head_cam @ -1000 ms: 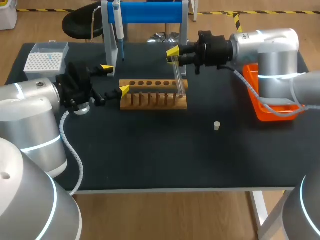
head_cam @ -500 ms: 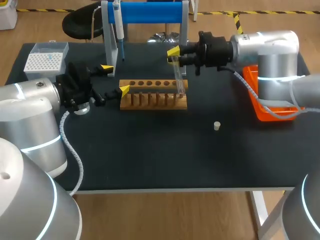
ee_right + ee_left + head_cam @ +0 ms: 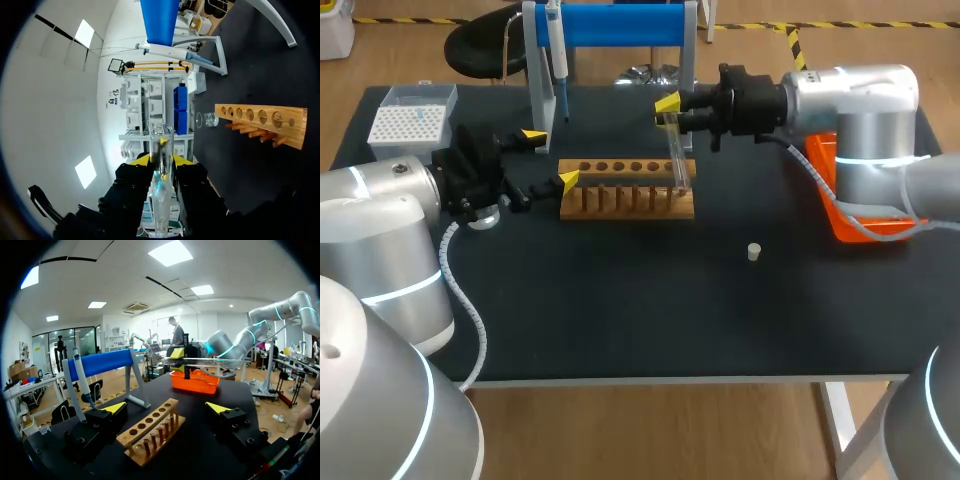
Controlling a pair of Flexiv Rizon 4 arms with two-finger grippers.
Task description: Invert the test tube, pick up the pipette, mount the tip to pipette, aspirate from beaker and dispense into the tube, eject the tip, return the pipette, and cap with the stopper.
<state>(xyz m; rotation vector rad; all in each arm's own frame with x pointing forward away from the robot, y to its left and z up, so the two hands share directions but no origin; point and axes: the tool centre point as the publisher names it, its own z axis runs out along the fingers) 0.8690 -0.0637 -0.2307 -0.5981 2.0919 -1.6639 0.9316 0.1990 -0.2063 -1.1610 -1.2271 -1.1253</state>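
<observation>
My right gripper (image 3: 667,108) is shut on a clear test tube (image 3: 678,155). The tube is held about level in the air, its near end above the right end of the wooden rack (image 3: 625,190). From the right wrist the tube (image 3: 162,190) runs between the fingers of the gripper (image 3: 161,159). At the rack's left end stands my left gripper (image 3: 549,158), open and holding nothing; from its own wrist, the gripper (image 3: 167,408) faces the rack (image 3: 150,432). The pipette (image 3: 557,50) hangs on the blue stand. A white stopper (image 3: 754,252) lies on the table.
A tip box (image 3: 412,120) sits at the back left. An orange bin (image 3: 850,215) stands at the right, under my right arm. A small glass beaker (image 3: 206,119) stands beyond the rack's far end, by my left arm.
My right gripper has stayed in place with the tube. The left arm has kept still.
</observation>
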